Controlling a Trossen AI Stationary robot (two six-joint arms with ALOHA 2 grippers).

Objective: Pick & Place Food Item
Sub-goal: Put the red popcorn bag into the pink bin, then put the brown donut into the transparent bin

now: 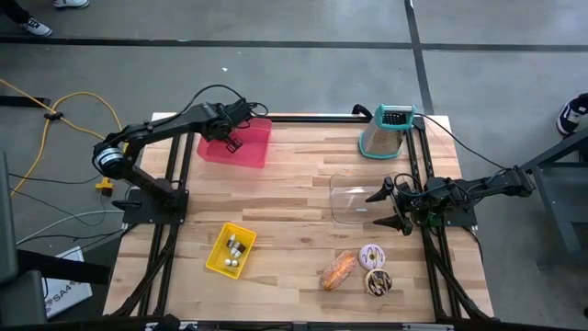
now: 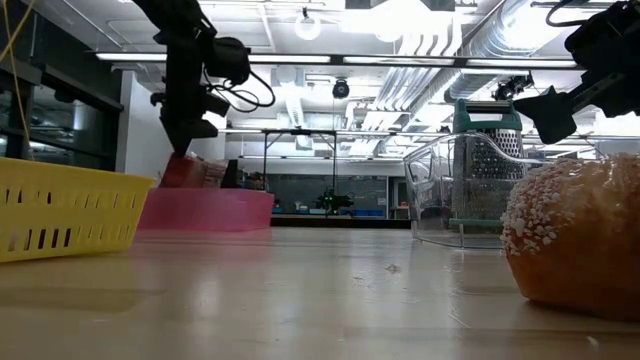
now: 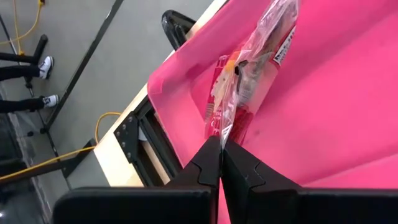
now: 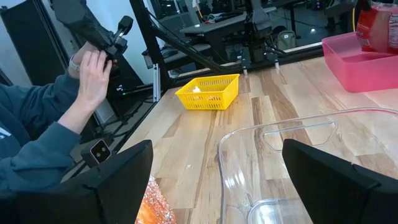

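At the near edge of the wooden worktop point(image 1: 285, 193) lie a sugared bun point(image 1: 338, 269), a doughnut with pale icing point(image 1: 372, 255) and a darker doughnut point(image 1: 378, 282), close together on the right side. To their left, well apart, stands a yellow basket point(image 1: 230, 249) with a few small items inside. Farther in, on the right, the right claw point(image 1: 392, 208) hangs with its fingers spread wide and nothing between them, at the near right corner of a clear plastic tub point(image 1: 354, 199). In the right wrist view the tub's rim point(image 4: 280, 127) curves between the two dark fingers point(image 4: 121, 180), and a person's hand point(image 4: 93, 73) shows beyond the worktop's edge. Toward the far side, on the left, the left claw point(image 3: 221, 163) is pinched shut on the edge of a clear food packet point(image 3: 249, 68), which hangs over the pink tray point(image 1: 241, 147). The low view shows the packet point(image 2: 190, 172) just above the tray's rim point(image 2: 205, 210); whether it touches the floor of the tray cannot be told. At the far right corner stands a metal grater point(image 1: 390, 131) with a teal top.
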